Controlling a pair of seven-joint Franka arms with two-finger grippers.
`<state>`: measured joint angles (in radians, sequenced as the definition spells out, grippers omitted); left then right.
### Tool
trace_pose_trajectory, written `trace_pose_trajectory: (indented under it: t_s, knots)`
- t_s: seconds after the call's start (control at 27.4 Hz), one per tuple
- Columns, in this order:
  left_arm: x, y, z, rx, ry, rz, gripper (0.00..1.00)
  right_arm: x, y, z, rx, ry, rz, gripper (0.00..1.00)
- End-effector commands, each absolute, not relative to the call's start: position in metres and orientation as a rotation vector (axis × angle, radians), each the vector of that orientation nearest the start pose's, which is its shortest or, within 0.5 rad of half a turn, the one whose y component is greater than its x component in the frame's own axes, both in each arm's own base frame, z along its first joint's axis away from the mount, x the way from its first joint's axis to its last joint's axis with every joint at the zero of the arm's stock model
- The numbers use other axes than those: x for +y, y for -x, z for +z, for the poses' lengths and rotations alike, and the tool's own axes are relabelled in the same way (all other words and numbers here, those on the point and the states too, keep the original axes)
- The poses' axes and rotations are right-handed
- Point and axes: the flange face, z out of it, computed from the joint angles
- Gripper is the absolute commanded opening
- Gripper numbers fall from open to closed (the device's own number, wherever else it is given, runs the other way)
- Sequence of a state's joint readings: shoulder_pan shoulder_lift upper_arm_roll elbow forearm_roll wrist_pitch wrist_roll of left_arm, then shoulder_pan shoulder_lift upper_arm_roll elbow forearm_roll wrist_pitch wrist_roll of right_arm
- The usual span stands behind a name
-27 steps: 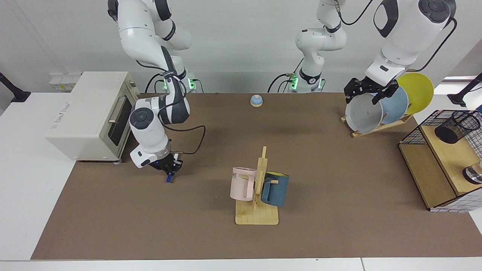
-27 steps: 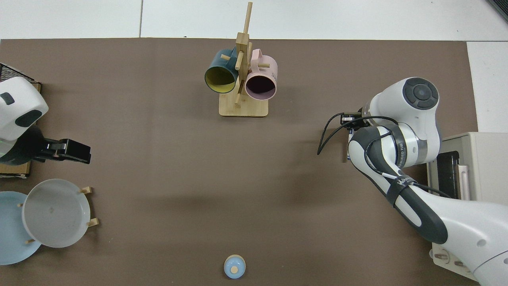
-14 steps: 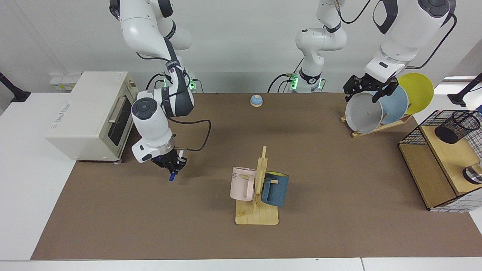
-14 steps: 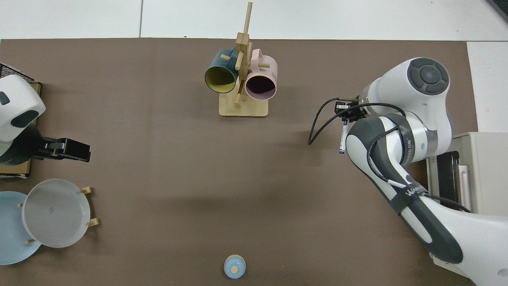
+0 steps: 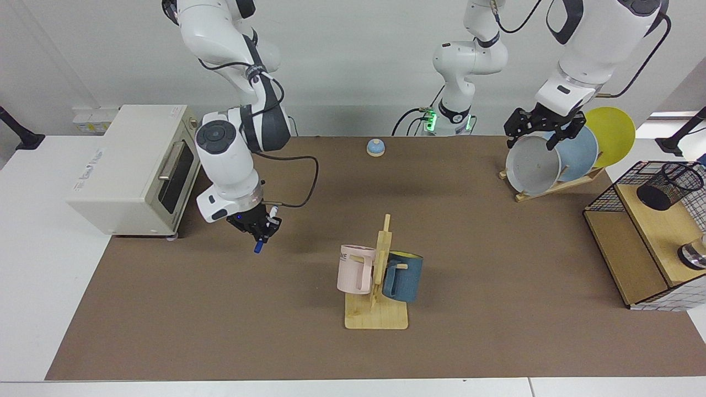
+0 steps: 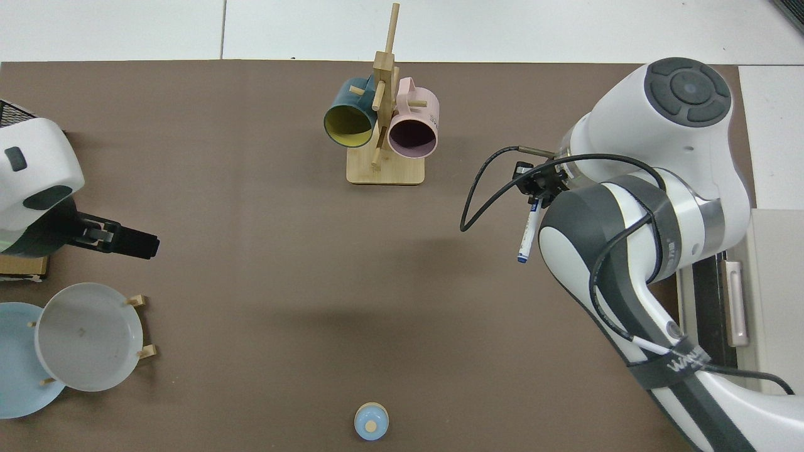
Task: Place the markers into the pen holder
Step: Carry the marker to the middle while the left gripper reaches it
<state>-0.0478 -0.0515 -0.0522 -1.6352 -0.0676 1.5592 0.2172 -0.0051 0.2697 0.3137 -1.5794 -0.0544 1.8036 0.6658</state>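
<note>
The marker [image 5: 258,242], white with a blue end, hangs tilted above the brown mat, and my right gripper [image 5: 260,230] is shut on its upper part. In the top view the marker [image 6: 528,233] sticks out from under the right arm, blue end pointing away from the gripper [image 6: 539,196]. The pen holder [image 5: 669,186], a small black mesh cup, sits tilted on the wooden shelf far across the table. The top view does not show it. My left gripper [image 5: 530,141] hovers open in front of the grey plate, holding nothing, and shows as a dark bar [image 6: 129,238] from above.
A toaster oven [image 5: 132,165] stands beside the right arm. A wooden mug rack [image 5: 377,317] with a pink and a blue mug is mid-table. A blue bell [image 5: 375,147] sits at the back. Plates [image 5: 532,165] lean in a rack, and a wire basket [image 5: 606,198] surrounds the shelves.
My right gripper has lifted the marker off the mat and carried it up and toward the table's middle. The left gripper has only shifted slightly.
</note>
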Motion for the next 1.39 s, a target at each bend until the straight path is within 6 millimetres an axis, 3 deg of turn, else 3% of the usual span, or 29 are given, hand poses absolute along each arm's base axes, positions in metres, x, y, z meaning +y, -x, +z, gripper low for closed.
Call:
trace_pose_trajectory:
  t_s: [0.0, 0.15, 0.33, 0.69, 0.98, 1.17, 1.28, 1.35]
  knots:
    - [-0.075, -0.533, 0.628, 0.719, 3.194, -0.042, 1.0, 0.185, -0.598, 0.516, 0.71, 2.998, 0.131, 0.0]
    - [-0.086, -0.533, 0.629, 0.811, 3.19, -0.076, 1.0, 0.19, -0.583, 0.544, 0.792, 2.933, 0.136, 0.0]
    - [-0.108, -0.531, 0.631, 0.895, 3.168, -0.096, 1.0, 0.198, -0.571, 0.562, 0.944, 2.829, 0.189, 0.0]
    - [-0.17, -0.515, 0.632, 1.221, 3.061, -0.116, 1.0, 0.249, -0.55, 0.574, 1.219, 2.629, 0.308, 0.0]
    - [-0.182, -0.517, 0.637, 1.657, 2.926, -0.29, 1.0, 0.267, -0.544, 0.578, 1.33, 2.514, 0.386, 0.0]
    - [-0.199, -0.512, 0.64, 1.75, 2.909, -0.342, 1.0, 0.273, -0.546, 0.581, 1.394, 2.404, 0.417, 0.0]
    - [-0.213, -0.507, 0.633, 1.784, 2.899, -0.324, 1.0, 0.296, -0.539, 0.58, 1.412, 2.374, 0.414, 0.0]
    - [-0.224, -0.503, 0.631, 1.811, 2.902, -0.333, 1.0, 0.299, -0.541, 0.581, 1.456, 2.328, 0.401, 0.0]
